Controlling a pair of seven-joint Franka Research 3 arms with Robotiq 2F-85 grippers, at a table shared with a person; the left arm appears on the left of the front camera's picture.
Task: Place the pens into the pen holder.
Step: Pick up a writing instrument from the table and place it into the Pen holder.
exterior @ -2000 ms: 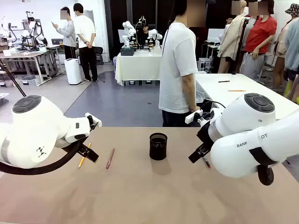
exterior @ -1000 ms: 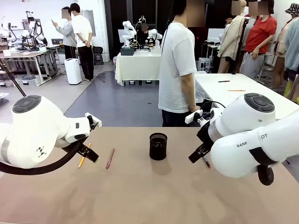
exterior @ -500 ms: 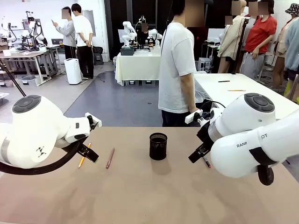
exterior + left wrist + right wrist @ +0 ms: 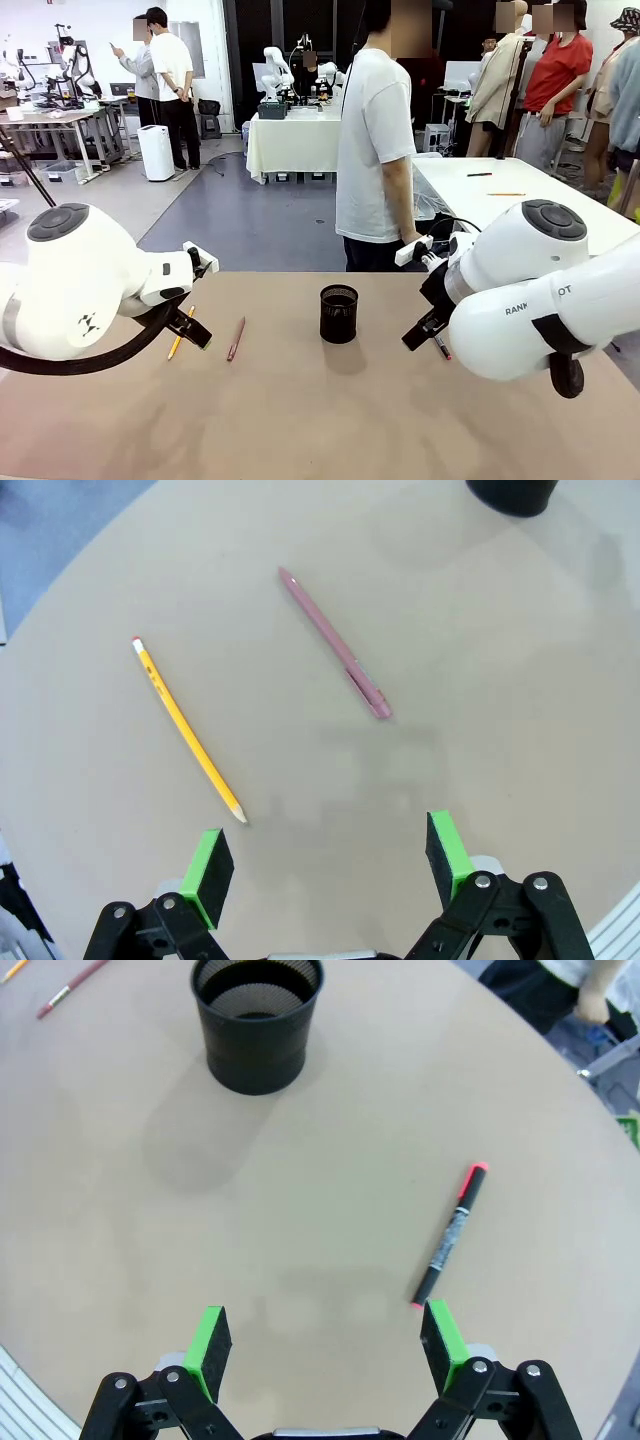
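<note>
The black mesh pen holder [image 4: 338, 313] [image 4: 258, 1020] stands upright at the table's middle, with nothing showing inside it. A yellow pencil [image 4: 181, 333] [image 4: 188, 730] and a dark red-brown pen [image 4: 236, 339] [image 4: 335, 643] lie flat to its left. My left gripper [image 4: 188, 328] [image 4: 328, 865] hovers open above the table just short of them, holding nothing. A red-and-black pen [image 4: 449, 1235] [image 4: 441, 347] lies to the holder's right. My right gripper [image 4: 424, 330] [image 4: 325, 1350] hangs open above the table near that pen, holding nothing.
A person in a white T-shirt [image 4: 375, 140] stands at the table's far edge, turned sideways. A white table [image 4: 500, 195] stands behind on the right. Bare brown tabletop [image 4: 330, 420] lies in front of the holder.
Both arms and all the pens are where they were. The person at the far edge has shifted slightly to the left.
</note>
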